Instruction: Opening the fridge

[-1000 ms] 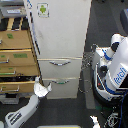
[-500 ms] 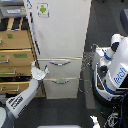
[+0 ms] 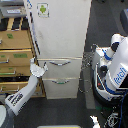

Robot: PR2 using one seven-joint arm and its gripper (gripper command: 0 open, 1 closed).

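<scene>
Dark floor spreads under everything, and the tall white fridge (image 3: pixel 60 45) stands on it at the middle of the exterior view, reaching up to the top edge. Its large upper door looks flush and shut and carries a small green sticker (image 3: pixel 43 9) near the top at the exterior view's left. Below sit two drawers, each with a curved silver handle (image 3: pixel 60 62); both look pushed in. A tan wooden drawer cabinet (image 3: pixel 16 55) stands just beside the fridge on the exterior view's left. A white-and-blue robot body (image 3: pixel 116 70) stands at the exterior view's right, apart from the fridge. A white arm rises from the lower left corner; its gripper (image 3: pixel 37 69) sits at the fridge's left edge, level with the upper drawer. The jaws are too blurred to tell how far apart they stand or whether they touch the fridge.
</scene>
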